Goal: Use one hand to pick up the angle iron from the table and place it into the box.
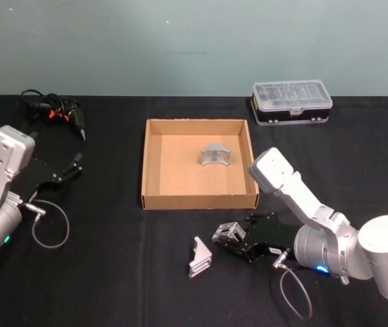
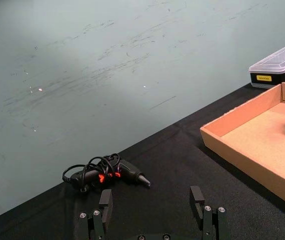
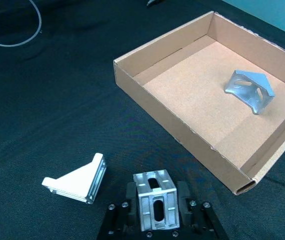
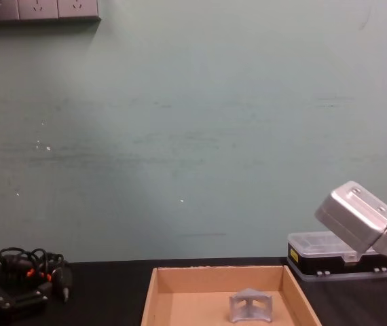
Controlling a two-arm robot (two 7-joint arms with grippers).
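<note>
Now | right wrist: right hand [image 3: 156, 189] grips angle iron [image 3: 155, 206] | chest: boxed iron [image 4: 251, 307]

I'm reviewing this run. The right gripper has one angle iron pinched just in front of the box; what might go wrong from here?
The right gripper clamps the held angle iron before the box; without enough lift, it may strike the near wall. The loose angle iron lies close beside it on the table; a swing might knock it. A release over the angle iron in the box may stack them. The left gripper is parked, open, far left.
</note>
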